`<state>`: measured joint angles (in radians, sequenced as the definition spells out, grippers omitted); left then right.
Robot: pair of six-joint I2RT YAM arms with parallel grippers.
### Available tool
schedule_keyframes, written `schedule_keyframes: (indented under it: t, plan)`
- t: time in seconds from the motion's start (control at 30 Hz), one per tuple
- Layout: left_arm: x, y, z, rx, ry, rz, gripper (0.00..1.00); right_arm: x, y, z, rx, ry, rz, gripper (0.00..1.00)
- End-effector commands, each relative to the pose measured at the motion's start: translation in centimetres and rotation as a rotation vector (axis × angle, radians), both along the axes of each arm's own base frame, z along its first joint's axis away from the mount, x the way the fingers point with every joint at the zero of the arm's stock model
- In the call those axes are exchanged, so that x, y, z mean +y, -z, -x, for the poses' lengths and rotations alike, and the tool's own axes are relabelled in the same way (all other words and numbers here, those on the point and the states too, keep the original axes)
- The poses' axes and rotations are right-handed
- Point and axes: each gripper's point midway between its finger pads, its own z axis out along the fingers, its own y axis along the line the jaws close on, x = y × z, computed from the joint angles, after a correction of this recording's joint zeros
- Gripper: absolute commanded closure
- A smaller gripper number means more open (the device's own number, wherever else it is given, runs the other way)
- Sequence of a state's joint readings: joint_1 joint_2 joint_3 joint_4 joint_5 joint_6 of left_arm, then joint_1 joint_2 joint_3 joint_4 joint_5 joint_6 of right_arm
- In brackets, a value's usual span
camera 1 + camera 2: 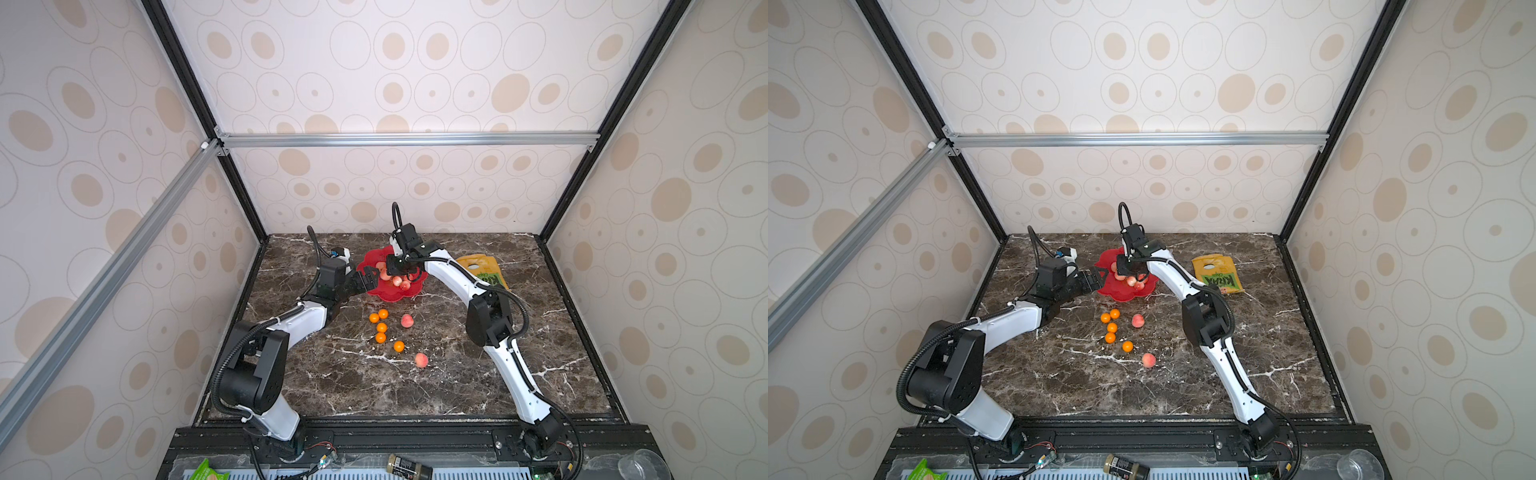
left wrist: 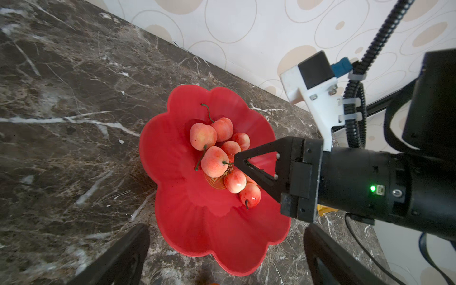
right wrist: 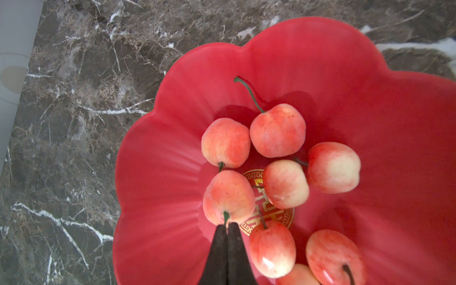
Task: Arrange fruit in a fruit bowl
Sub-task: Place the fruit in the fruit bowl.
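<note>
The step in hand looks like setting down one pink fruit (image 3: 228, 196) in the fruit bowl (image 3: 370, 74). The right end effector (image 3: 227, 226) reaches over the bowl's middle with its fingers pressed together on that fruit's green stem. The fruit lies at the edge of the gold mark, touching or just beside the other pink fruits (image 3: 277, 130) clustered there. I cannot tell whether it already rests on the bowl floor or hangs just clear of it.

The left end effector (image 1: 368, 279) hovers at the bowl's rim on its own side, fingers spread and empty.

The next move seems to call for the right fingers to part just enough to free the stem. The arm should then rise straight up, so that the neighbouring fruits and their stems are not dragged along.

Out on the bench (image 1: 457, 374), in front of the bowl, five orange fruits (image 1: 381, 327) lie in a loose group, with two loose pink fruits (image 1: 407, 320) near them, so the task is likely a little past halfway. The orange ones show no stem, so they would probably need a grip around the body
</note>
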<state>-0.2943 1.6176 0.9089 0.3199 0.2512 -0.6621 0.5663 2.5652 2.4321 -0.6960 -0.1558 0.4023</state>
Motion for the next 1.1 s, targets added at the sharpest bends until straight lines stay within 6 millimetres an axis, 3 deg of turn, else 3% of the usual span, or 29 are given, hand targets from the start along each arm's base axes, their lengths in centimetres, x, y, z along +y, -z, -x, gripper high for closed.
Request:
schedule_keyframes:
  t: [0.0,0.63,1.07]
  plan:
    - [0.6,-1.4,-0.6,-0.041,-0.03,0.002,0.02,-0.6,1.0,-0.4,0.018,0.016,0.017,1.0]
    - [-0.7,-1.2,-0.3,-0.058,0.076,-0.023,0.02,-0.6,2.4,-1.0,0.044,0.027,0.001,1.0]
    - [-1.4,-1.6,-0.1,-0.067,0.115,-0.002,0.02,-0.8,0.3,-1.4,0.018,0.028,-0.027,0.81]
